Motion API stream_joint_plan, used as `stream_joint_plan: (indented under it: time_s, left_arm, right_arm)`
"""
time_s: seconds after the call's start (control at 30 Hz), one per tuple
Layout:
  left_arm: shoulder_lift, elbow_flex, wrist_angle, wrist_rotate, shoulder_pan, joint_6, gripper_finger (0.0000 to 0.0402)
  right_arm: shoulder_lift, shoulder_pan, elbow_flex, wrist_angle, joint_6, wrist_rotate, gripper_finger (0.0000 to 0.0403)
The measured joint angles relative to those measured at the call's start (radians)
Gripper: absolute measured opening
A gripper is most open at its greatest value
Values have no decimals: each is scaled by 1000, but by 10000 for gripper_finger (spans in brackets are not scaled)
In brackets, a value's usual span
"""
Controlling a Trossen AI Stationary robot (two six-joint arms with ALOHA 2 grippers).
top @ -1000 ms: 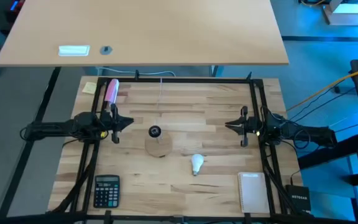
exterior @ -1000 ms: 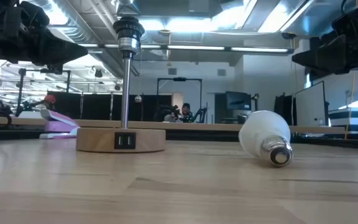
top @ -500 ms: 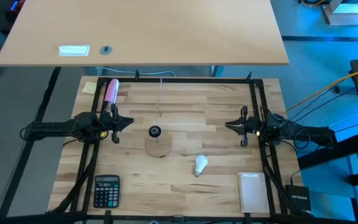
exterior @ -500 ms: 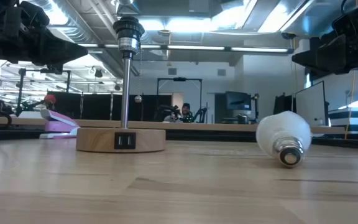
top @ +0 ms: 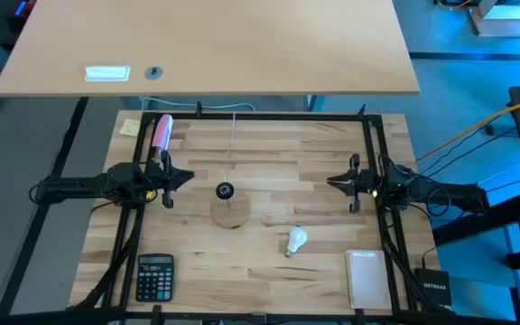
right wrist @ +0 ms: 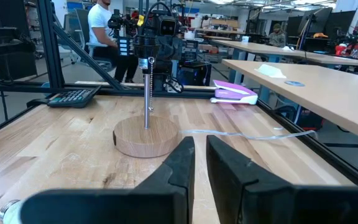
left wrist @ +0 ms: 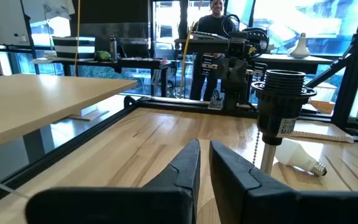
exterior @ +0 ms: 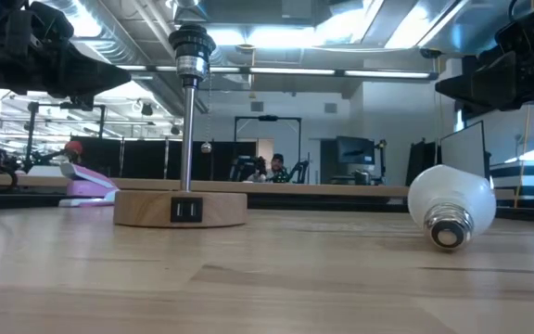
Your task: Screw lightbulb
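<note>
The white lightbulb (top: 296, 240) lies on its side on the wooden table, right of and nearer than the lamp stand, with its silvery screw base (exterior: 449, 236) pointing toward the near edge. It also shows in the left wrist view (left wrist: 297, 155). The black socket (top: 225, 190) stands upright on a rod over its round wooden disc base (top: 230, 213). My left gripper (top: 188, 177) hovers shut at the table's left side, level, pointing at the socket. At the right side my right gripper (top: 331, 182) hovers in the same way, but slightly open. Neither is near the bulb.
A calculator (top: 154, 275) lies at the near left, a pink stapler (top: 161, 133) and a yellow note (top: 130, 127) at the far left, and a white notepad (top: 366, 278) at the near right. A black frame (top: 368, 144) rims the table. A thin cord (right wrist: 241, 134) trails from the stand.
The lightbulb has rolled a short way along the table toward the right edge, and its screw base has swung round toward the near edge. Both arms have kept still.
</note>
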Motion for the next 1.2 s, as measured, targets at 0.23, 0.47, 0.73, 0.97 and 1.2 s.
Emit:
stream_joint_plan:
  time_s: [0.23, 0.47, 0.73, 0.97, 1.2]
  left_arm:
    - [0, 0, 19, -21, 7, -13, 27]
    - [0, 0, 291, -44, 21, -242, 27]
    - [213, 150, 328, -36, -25, -131, 20]
    - [565, 568, -34, -72, -219, -46, 2]
    - [914, 1006, -296, -258, -492, -35, 1]
  right_arm:
    - [0, 0, -4, 32, 40, 2, 44]
    - [-1, 0, -4, 50, 434, -12, 44]
    - [19, 0, -3, 95, 436, 182, 47]
    - [68, 0, 10, 174, 438, 84, 115]
    - [103, 0, 76, 116, 445, -42, 203]
